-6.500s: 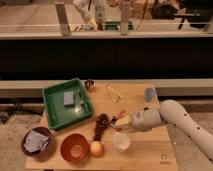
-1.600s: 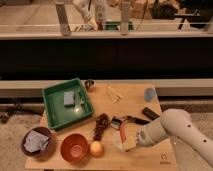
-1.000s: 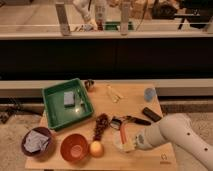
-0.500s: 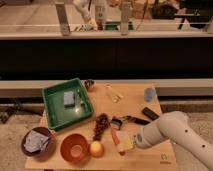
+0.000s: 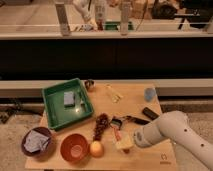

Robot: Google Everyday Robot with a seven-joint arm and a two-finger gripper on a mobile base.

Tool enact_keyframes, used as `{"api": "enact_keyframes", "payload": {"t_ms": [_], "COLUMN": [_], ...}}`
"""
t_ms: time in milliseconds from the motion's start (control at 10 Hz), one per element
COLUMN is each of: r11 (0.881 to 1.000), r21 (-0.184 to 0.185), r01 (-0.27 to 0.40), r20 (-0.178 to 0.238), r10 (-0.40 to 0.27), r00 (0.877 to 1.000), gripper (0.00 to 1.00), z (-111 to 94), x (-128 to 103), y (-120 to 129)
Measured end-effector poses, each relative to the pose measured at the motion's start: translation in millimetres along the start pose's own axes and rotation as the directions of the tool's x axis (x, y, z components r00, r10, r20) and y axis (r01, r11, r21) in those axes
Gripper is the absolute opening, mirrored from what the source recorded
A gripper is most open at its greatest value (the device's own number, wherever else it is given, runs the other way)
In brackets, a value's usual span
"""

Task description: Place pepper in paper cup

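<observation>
From my seat I see the end effector point(image 5: 129, 144) low over the front of the wooden bench point(image 5: 132, 97), its fingers apart and holding nothing. The pepper point(image 5: 118, 134) shows as a thin reddish sliver just under the fingers, lying against or partly over the rim of the paper cup point(image 5: 124, 144); I cannot tell whether it is fully inside the cup or propped on its edge, because the pale forearm and the fingers cover much of that spot.

My judgement is that the drop is at or just past release. To do this well I would lift straight up and slowly, keeping the fingers spread so neither one drags the pepper back out or tips the light cup. Any sideways sweep risks knocking the cup toward the bench edge, which is near. Once the fingers are above the rim I would check that the pepper sits inside it before retreating.

I would also keep away from the neighbours: the dark red grape bunch point(image 5: 100, 125) lies just left of the end effector, with the round orange fruit point(image 5: 96, 148) and the orange bowl point(image 5: 74, 147) beyond it. The green tray point(image 5: 54, 95) and the light blue cup point(image 5: 150, 94) are well apart and need no care.
</observation>
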State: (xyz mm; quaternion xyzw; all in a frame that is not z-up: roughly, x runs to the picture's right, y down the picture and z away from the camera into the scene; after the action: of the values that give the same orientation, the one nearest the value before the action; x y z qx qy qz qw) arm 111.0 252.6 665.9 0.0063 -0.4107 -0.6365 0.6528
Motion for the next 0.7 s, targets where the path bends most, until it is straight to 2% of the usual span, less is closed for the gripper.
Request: {"api": "enact_keyframes", "payload": {"t_ms": [500,700], "r11": [0.995,0.995], "r21": [-0.057,-0.059], "r01": [-0.082,-0.082], "r20": [-0.047,-0.049], "r10": [0.079,0.079], "r00": [0.996,0.996], "gripper": [0.80,0.80], "z": [-5.8,-5.7], "x": [4.7,4.9], "y": [11.1,11.2]}}
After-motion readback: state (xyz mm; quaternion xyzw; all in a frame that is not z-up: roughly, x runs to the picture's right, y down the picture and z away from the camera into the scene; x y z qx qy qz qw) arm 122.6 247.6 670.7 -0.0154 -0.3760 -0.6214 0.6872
